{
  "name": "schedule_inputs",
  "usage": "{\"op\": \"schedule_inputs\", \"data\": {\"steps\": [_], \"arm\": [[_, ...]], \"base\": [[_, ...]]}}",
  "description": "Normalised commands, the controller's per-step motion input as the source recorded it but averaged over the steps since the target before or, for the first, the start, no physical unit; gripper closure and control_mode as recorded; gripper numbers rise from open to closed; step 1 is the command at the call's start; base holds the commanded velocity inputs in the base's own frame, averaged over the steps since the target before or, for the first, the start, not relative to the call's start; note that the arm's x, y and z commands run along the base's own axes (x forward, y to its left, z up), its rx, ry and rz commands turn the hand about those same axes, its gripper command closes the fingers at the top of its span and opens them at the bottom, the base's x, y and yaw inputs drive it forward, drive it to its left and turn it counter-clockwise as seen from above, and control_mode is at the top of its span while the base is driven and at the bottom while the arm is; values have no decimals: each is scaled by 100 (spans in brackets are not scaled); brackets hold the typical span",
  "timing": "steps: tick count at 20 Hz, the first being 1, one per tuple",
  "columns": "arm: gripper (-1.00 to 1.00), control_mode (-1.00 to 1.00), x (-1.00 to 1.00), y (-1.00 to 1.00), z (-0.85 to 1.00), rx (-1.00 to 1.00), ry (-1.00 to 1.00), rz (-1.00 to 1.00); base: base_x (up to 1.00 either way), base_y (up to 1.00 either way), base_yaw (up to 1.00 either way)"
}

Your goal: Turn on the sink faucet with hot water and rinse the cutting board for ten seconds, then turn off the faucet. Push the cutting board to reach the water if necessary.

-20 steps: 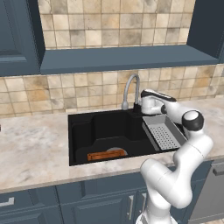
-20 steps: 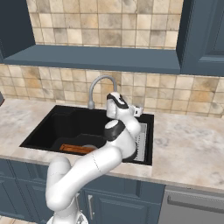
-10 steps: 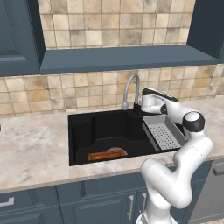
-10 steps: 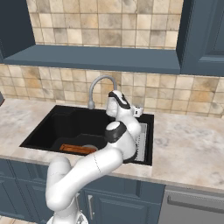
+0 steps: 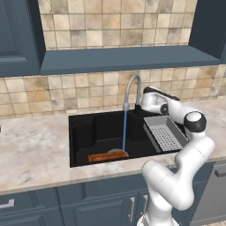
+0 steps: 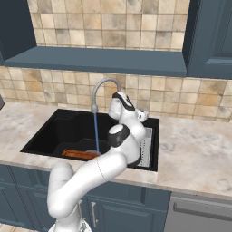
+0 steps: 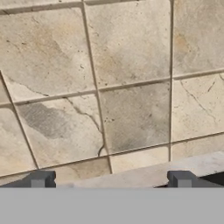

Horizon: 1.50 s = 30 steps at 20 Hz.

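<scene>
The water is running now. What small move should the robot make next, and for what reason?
Probably none yet: hold the gripper by the sink faucet base and let the rinse run. The water falls straight into the sink and seems to land at the right end of the cutting board, so a push looks unnecessary, and the lever stays near for shutting off.

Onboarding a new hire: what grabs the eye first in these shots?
The blue water falling straight from the faucet into the black sink, landing at the right end of the small wooden cutting board on the basin floor. Next, the white arm reaching to the faucet's base, its tool open and facing the wall tiles.
</scene>
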Motion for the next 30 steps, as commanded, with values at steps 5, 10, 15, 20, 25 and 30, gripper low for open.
{"op": "schedule_inputs", "data": {"steps": [5,10,15,20,25,30], "arm": [[-100,-100,-60,-64,-18,0,10,1],[-100,-100,-59,-69,-19,0,10,2],[-100,-100,-56,-70,-23,0,8,3],[-100,-100,-46,-54,-10,0,5,1],[-100,-100,-29,-11,18,0,4,0],[-100,-100,-50,0,32,0,9,0]], "base": [[0,0,0],[0,0,0],[0,0,0],[0,0,0],[0,0,0],[0,0,0]]}}
